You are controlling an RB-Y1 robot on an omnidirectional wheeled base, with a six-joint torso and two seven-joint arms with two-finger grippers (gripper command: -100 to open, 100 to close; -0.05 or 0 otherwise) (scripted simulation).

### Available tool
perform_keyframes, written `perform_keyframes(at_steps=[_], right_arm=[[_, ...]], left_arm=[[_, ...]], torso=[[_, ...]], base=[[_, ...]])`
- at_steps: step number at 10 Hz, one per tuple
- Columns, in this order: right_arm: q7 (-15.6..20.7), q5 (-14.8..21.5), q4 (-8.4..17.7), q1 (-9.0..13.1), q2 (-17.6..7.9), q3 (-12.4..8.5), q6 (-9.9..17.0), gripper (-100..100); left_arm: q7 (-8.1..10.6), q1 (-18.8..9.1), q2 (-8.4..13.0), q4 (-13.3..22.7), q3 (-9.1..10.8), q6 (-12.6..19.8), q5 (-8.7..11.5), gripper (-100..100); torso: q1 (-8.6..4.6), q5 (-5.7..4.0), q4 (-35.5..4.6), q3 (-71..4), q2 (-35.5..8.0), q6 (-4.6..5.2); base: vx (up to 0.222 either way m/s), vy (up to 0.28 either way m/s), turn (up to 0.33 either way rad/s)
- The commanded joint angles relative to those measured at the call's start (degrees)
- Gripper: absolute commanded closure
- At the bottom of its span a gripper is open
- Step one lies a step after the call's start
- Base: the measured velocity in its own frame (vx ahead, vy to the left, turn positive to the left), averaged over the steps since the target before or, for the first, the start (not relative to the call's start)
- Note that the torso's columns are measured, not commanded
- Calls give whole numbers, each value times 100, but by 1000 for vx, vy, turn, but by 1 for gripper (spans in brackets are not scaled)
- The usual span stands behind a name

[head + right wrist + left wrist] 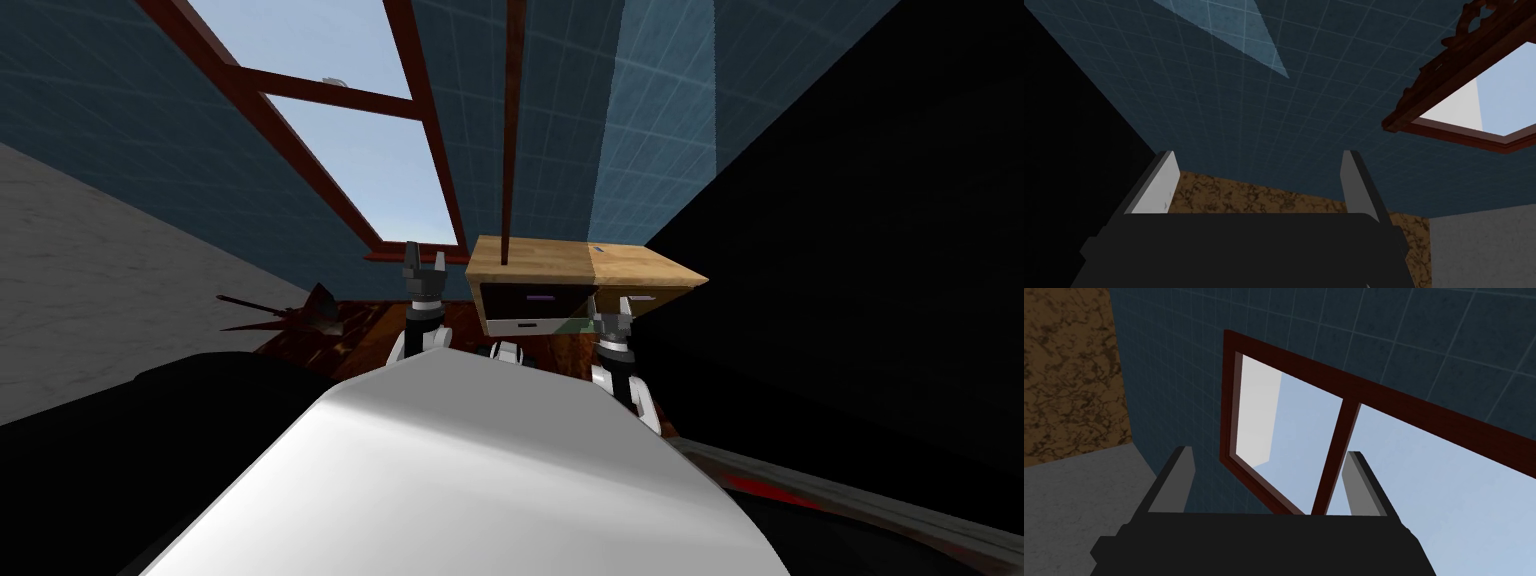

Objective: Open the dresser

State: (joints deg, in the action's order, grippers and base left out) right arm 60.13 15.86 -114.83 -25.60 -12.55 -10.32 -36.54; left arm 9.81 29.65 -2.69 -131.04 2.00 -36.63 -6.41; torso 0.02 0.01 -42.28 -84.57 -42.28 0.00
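The dresser (560,262) is a small cabinet with a light wooden top, standing against the blue tiled wall straight ahead. Its front shows a dark panel with a purple handle (540,298) above a white drawer with a small dark handle (527,325). My right gripper (612,325) is raised just before the dresser's right half, open with nothing between its fingers (1159,185). My left gripper (423,262) is held up beside the dresser's left edge, apart from it and also open, its fingers (1174,480) bare.
A large window with a dark red frame (400,100) fills the wall above and to the left of the dresser. A dark red, spiky object (300,312) lies on the brown floor at left. To the dresser's right is a black area (860,300).
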Motion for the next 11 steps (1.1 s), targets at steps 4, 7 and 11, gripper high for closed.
perform_keyframes(at_steps=[4, 7, 11], right_arm=[[892, 284, 383, 45, -42, -134, -164, -100], [1355, 415, 571, 67, -58, -201, -237, -100], [1975, 546, 763, 88, -71, -269, -310, -100]], left_arm=[[0, 0, 0, 0, 0, 0, 0, 0], [0, 0, 0, 0, 0, 0, 0, 0], [0, 0, 0, 0, 0, 0, 0, 0]], torso=[[-5, -1, -1, 3, -5, 0], [-5, -1, -1, 2, -4, 0], [-2, -1, 0, 0, 1, -1]], base=[[28, 24, 33], [20, 23, 32], [24, 26, 33]])
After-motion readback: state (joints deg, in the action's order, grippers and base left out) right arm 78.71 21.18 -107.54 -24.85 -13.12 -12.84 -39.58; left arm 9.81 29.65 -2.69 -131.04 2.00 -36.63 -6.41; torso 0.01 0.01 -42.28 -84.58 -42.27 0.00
